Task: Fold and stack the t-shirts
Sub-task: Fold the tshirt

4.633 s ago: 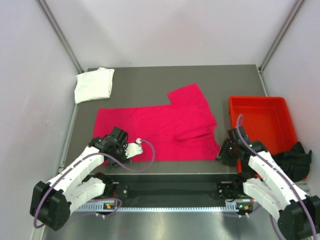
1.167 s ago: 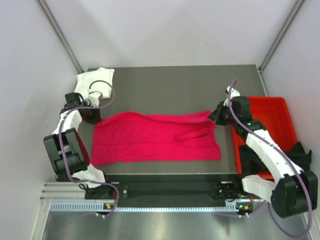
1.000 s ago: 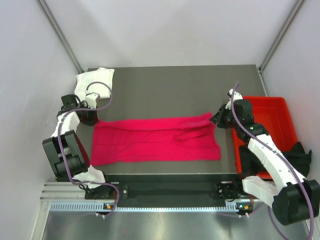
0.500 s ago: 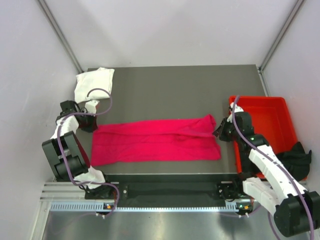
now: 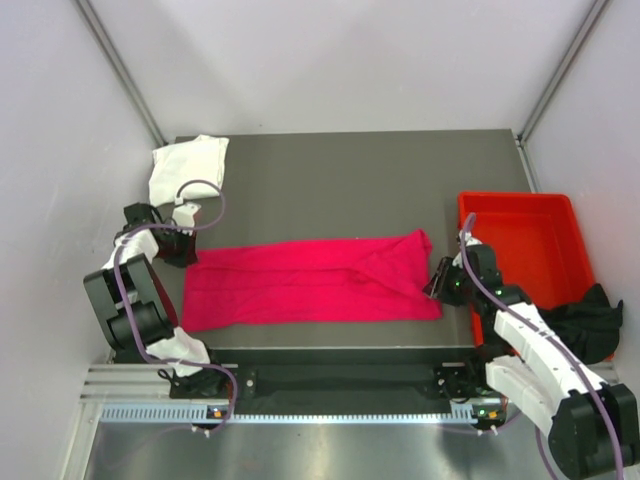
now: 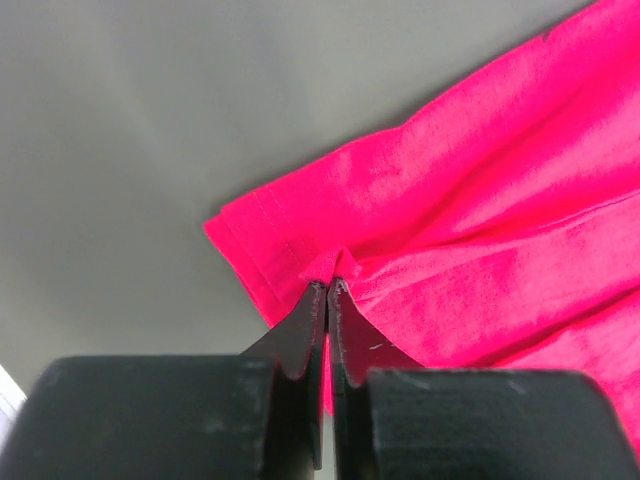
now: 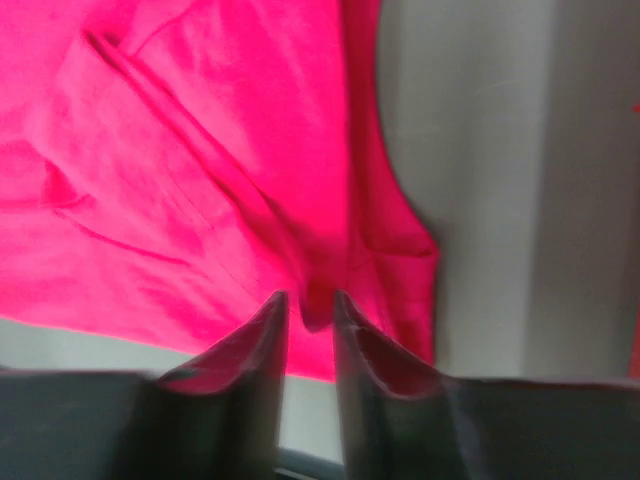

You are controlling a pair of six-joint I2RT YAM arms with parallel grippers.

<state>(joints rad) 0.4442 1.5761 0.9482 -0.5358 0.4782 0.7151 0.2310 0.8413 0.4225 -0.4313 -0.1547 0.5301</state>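
T-shirts counted: three, being one pink, one black and one white. Arms counted: two. Bins counted: one.

Nearest, the pink t-shirt [image 5: 310,280] lies flat on the desk [image 5: 350,180]. It forms a long folded band running left to right across the near half, between the two arms.

The left arm [image 5: 125,290] reaches the band's left end. In the left wrist view its jaws are together, clamped on the hemmed corner of the pink cloth.

The right arm [image 5: 530,340] reaches the band's right end. In the right wrist view its jaws stand slightly apart, astride a ridge of pink cloth. Whether the pads touch it cannot be told.

The black t-shirt [image 5: 590,315] is bunched at the near right, against the near corner of the red bin [image 5: 530,250] and partly hidden by the right arm. The bin stands at the desk's right edge, just beside that arm's wrist.

Farthest, the white t-shirt [image 5: 187,168] lies folded at the far left corner, apart from the pink one.
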